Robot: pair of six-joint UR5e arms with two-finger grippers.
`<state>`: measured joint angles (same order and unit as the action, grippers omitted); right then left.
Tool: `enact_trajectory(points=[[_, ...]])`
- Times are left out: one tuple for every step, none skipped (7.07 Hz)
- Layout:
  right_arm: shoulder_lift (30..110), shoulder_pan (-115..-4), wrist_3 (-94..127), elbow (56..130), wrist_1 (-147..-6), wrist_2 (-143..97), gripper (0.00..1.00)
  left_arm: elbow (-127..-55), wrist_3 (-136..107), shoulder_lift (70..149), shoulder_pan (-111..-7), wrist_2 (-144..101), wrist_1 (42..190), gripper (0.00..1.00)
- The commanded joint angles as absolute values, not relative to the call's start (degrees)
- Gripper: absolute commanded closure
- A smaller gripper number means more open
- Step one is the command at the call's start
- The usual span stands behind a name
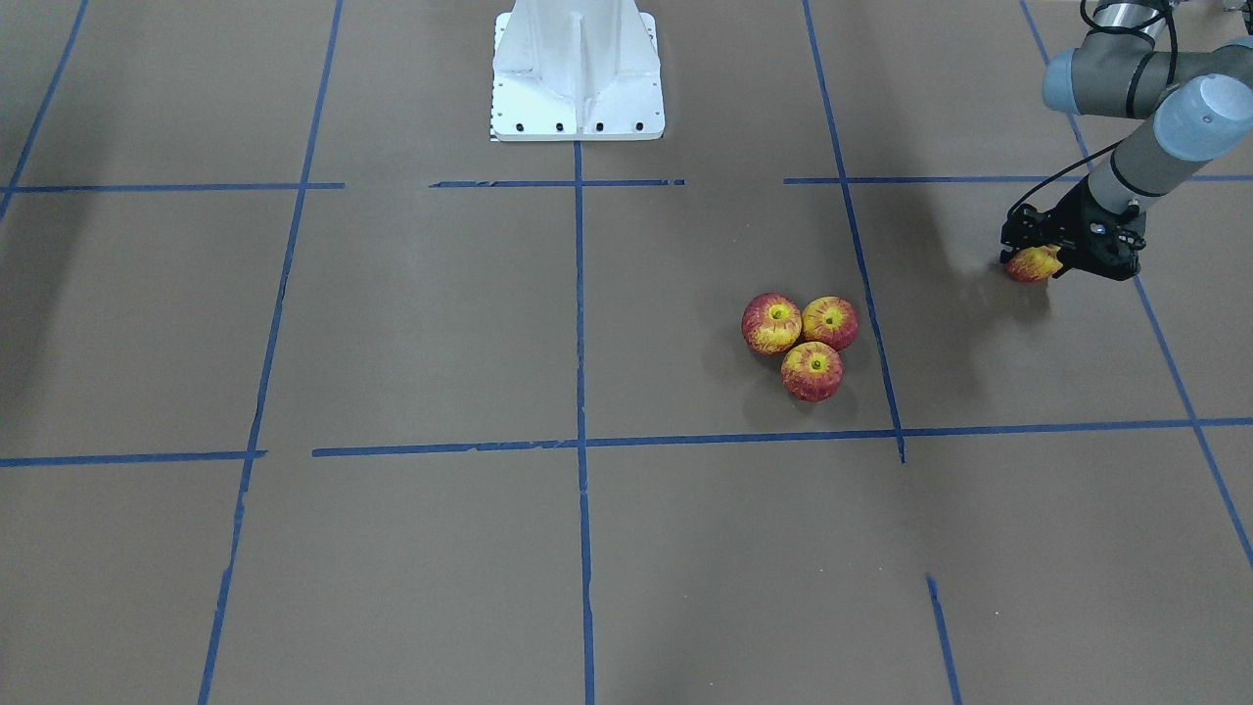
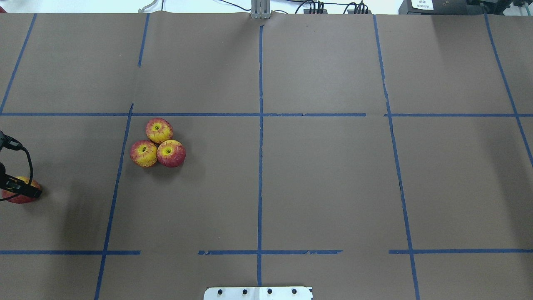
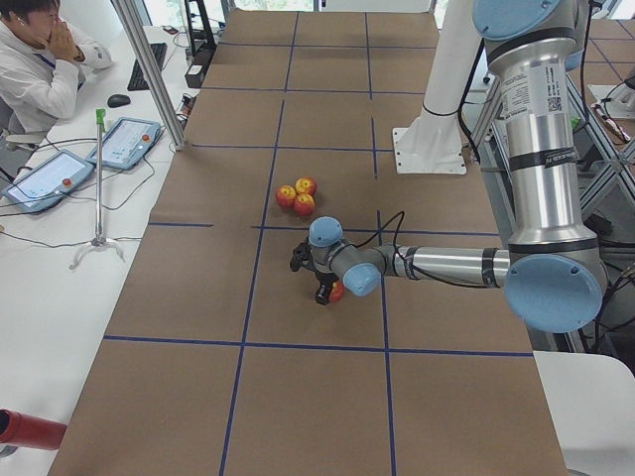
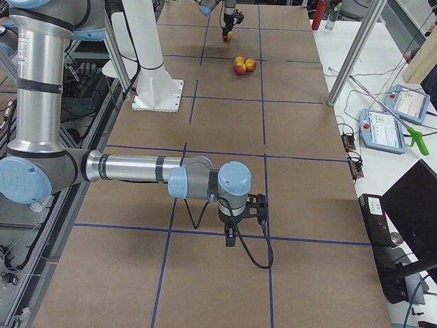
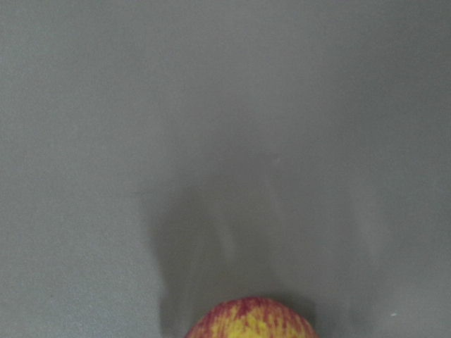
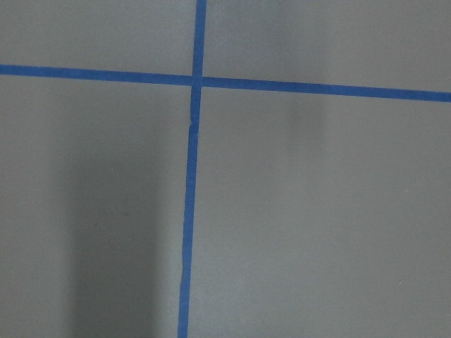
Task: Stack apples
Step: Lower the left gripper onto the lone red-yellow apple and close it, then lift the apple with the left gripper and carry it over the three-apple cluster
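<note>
the brown paper-covered table (image 1: 392, 343), gridded with blue tape (image 1: 580, 294), fills the scene. the left arm (image 1: 1145, 157) reaches low over the table's left end. the right arm (image 4: 130, 167) stretches over the right end, far from the fruit. the left gripper (image 1: 1055, 257) is closing around one apple (image 1: 1033, 264), low by the table surface. whether the right gripper (image 4: 232, 236) is apart or together, i cannot tell. three apples (image 1: 805, 341) sit touching in a triangle, dimples up, well apart from the other one and nearer the centre.
</note>
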<state>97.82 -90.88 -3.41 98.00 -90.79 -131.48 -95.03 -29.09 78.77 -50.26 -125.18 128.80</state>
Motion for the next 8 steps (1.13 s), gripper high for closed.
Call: enact_trajectory(points=[[97.8, -90.9, -3.4, 98.0, -90.8, -131.5, 0.0, -100.4, -30.1, 78.2, -51.1, -125.9, 128.2, 1.0], [97.8, -90.9, -3.4, 98.0, -90.8, -131.5, 0.0, -106.5, -36.5, 77.4, -51.2, -125.9, 126.8, 1.0], [97.8, -90.9, -3.4, 98.0, -90.8, -131.5, 0.0, -108.4, -44.5, 79.9, -50.8, -127.1, 125.7, 1.0], [97.8, -90.9, -3.4, 98.0, -90.8, -131.5, 0.0, -107.5, -50.9, 85.1, -50.7, -128.0, 125.5, 1.0], [97.8, -90.9, -3.4, 98.0, -90.8, -131.5, 0.0, -107.2, -59.4, 89.3, -50.4, -128.1, 125.5, 1.0], [97.8, -90.9, -3.4, 98.0, -90.8, -131.5, 0.0, -106.2, -65.7, 93.0, -48.9, -127.8, 125.5, 1.0], [97.8, -90.9, -3.4, 98.0, -90.8, -131.5, 0.0, -104.3, -70.9, 96.3, -46.3, -126.8, 125.2, 1.0], [97.8, -90.9, -3.3, 98.0, -90.8, -131.5, 0.0, -104.2, -73.9, 100.1, -44.8, -126.0, 120.1, 1.0]])
